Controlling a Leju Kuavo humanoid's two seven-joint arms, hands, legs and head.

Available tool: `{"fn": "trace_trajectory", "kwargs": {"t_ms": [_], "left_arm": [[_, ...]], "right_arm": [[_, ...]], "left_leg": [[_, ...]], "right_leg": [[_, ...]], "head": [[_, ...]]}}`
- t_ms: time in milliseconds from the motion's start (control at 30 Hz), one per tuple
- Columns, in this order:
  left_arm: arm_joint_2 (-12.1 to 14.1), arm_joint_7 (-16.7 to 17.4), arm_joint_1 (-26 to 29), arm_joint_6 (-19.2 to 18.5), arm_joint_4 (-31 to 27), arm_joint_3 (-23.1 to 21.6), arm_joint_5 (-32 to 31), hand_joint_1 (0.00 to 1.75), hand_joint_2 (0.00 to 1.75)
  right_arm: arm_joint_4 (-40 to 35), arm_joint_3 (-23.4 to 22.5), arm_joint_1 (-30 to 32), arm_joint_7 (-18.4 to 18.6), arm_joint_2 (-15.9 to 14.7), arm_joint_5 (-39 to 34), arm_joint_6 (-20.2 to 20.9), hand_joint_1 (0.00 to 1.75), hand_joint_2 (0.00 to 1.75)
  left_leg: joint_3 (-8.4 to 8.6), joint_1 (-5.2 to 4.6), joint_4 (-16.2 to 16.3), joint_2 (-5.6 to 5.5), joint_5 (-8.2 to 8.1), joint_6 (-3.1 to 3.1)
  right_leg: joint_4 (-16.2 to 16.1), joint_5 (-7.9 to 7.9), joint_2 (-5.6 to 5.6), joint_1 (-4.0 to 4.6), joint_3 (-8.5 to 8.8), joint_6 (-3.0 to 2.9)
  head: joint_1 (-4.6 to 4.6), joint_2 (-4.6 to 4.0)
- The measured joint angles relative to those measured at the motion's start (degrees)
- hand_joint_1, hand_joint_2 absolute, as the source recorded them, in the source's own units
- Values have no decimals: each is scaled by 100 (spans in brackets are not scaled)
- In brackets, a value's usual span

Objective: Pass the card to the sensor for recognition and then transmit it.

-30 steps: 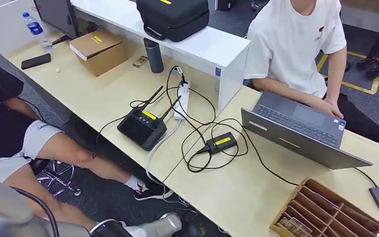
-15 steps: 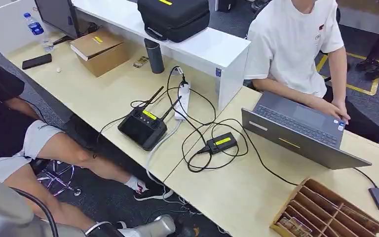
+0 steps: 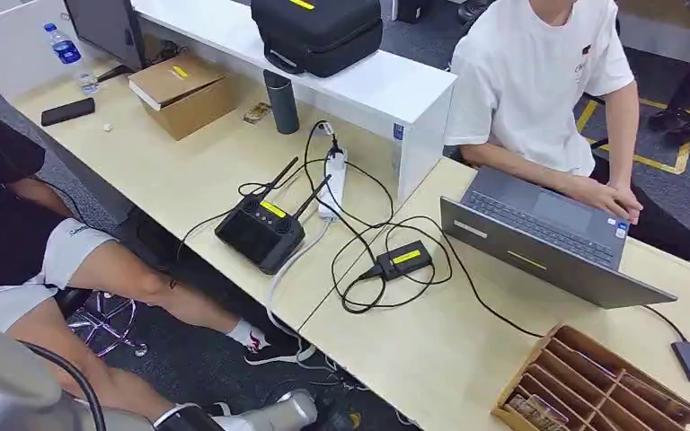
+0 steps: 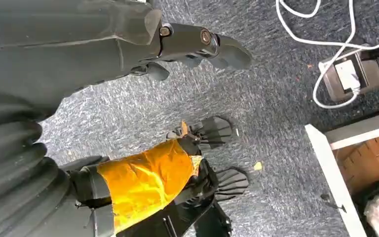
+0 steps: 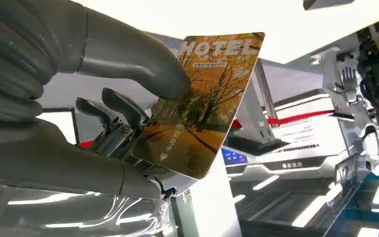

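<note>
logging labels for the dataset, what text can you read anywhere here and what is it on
"HOTEL": top of the card pinched by the right hand.
Small print under "HOTEL" and the characters lower on the card: too small to read.
Yellow stickers on the controller, the adapter, the box and the case: no readable text.
Logo on the person's white shirt: blurred.
Signs behind the card in the right wrist view: blurred.

Head camera looks steeply down from high over the counter (image 3: 431, 350). Left wrist camera points down, close over the carpet floor (image 4: 276, 113). Right wrist camera sits tight behind the right hand (image 5: 79, 98), facing outward.
</note>
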Motion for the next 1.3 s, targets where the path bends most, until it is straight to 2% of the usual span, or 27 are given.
{"fn": "trace_trajectory", "kwargs": {"t_ms": [400,900,1300], "left_arm": [[2,9,10,-4,-7,0,-57,0,175],[24,50,51,-48,-50,0,-170,0,175],[55,114,54,-109,-50,13,-312,0,175]], "right_arm": [[77,13,43,-35,127,22,35,175,175],[831,31,67,0,267,17,-98,175,175],[1215,28,-112,-151,376,2,-144,175,175]], "left_leg": [[0,0,0,0,0,0],[6,0,-1,2,-1,0],[46,0,-3,4,-3,-2]], "right_leg": [[0,0,0,0,0,0],[-1,-1,1,1,5,0],[-3,-3,3,0,44,-2]], "head": [[0,0],[-2,0],[0,0]]}}
